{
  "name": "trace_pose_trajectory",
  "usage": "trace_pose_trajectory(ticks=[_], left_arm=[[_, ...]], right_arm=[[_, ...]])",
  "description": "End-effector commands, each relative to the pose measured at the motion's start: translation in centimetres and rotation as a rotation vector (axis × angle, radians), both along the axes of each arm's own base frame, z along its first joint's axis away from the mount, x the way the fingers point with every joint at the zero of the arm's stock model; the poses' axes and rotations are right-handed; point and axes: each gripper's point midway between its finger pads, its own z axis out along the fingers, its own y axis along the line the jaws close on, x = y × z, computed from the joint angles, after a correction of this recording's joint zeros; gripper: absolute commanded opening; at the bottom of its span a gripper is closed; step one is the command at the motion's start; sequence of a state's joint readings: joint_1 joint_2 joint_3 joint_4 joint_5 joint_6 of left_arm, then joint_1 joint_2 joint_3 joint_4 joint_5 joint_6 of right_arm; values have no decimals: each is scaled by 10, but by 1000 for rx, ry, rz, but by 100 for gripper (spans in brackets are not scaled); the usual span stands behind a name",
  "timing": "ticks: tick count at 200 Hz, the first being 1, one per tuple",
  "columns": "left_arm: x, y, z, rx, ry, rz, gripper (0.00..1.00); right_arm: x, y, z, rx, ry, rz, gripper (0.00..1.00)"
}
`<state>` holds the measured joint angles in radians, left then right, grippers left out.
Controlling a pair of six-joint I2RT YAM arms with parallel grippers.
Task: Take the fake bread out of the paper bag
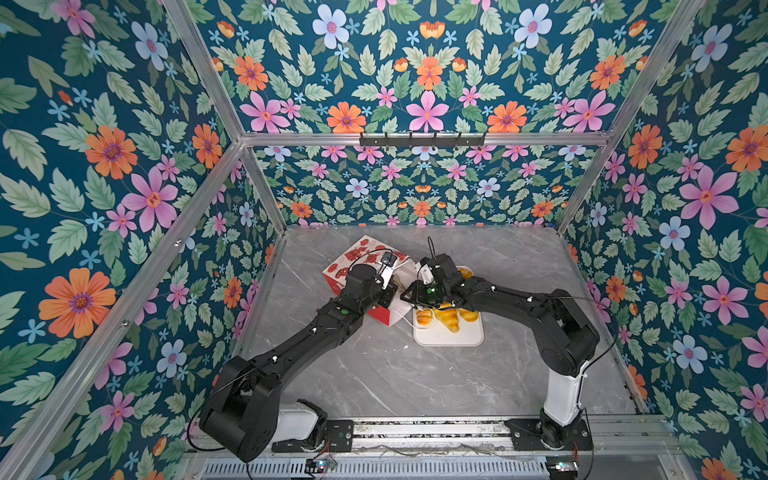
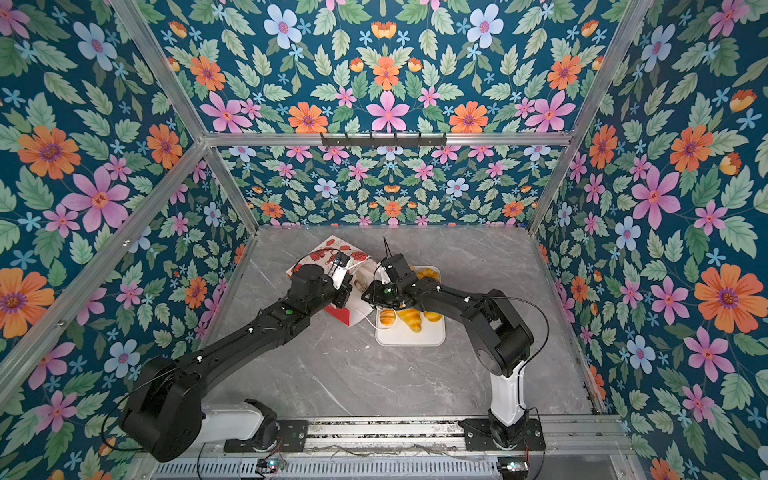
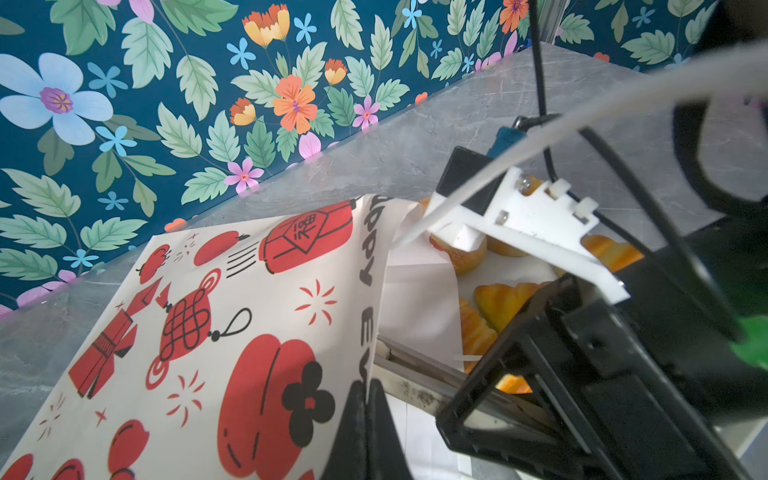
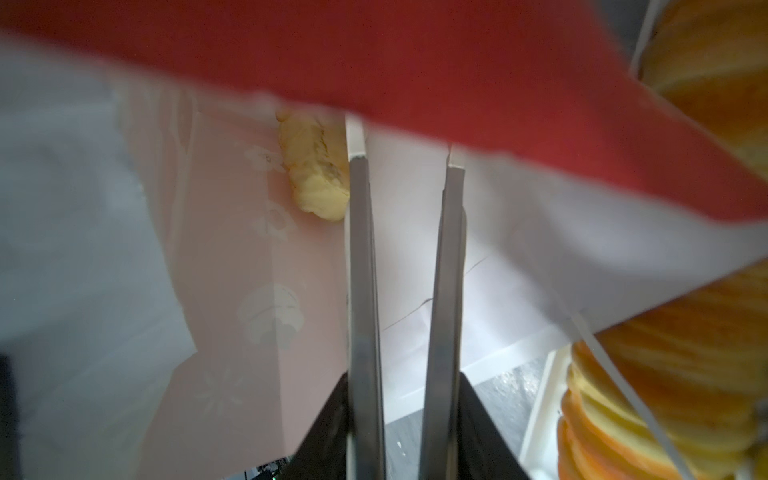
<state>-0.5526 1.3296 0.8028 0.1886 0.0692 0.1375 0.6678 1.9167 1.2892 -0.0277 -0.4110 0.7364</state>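
One bread [image 4: 316, 166] shows inside the bag [image 3: 249, 311], other breads [image 1: 446, 318] on the tray [image 1: 449, 338]; left gripper [image 3: 365, 395] pinches the rim, right gripper [image 4: 406, 164] reaches in, fingers [image 4: 361, 249] apart, empty.

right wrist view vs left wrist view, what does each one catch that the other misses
Only the right wrist view: the paper bag's inside, a pale pastry deep in it, and that the right gripper is open, holding nothing. Only the left wrist view: the bag's printed outside, with the left gripper shut on its edge. Both: orange croissants on the white tray.
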Motion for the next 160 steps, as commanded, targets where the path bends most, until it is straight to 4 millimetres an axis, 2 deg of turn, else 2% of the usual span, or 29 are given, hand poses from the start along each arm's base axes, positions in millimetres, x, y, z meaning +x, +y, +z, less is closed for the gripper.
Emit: trace_pose_trajectory(ticks=[1, 63, 94, 132, 160], left_arm=[[2, -8, 10, -39, -33, -27, 0], [1, -9, 9, -40, -32, -28, 0], [0, -8, 8, -39, -30, -26, 0], [0, -7, 8, -43, -31, -20, 0], [1, -7, 7, -42, -31, -14, 0]], right_arm=[[0, 5, -2, -12, -16, 26, 34], [-2, 12, -9, -36, -9, 46, 28], [-2, 12, -12, -40, -7, 44, 21], [-4, 8, -9, -44, -18, 33, 4], [-11, -3, 0, -58, -42, 28, 0]])
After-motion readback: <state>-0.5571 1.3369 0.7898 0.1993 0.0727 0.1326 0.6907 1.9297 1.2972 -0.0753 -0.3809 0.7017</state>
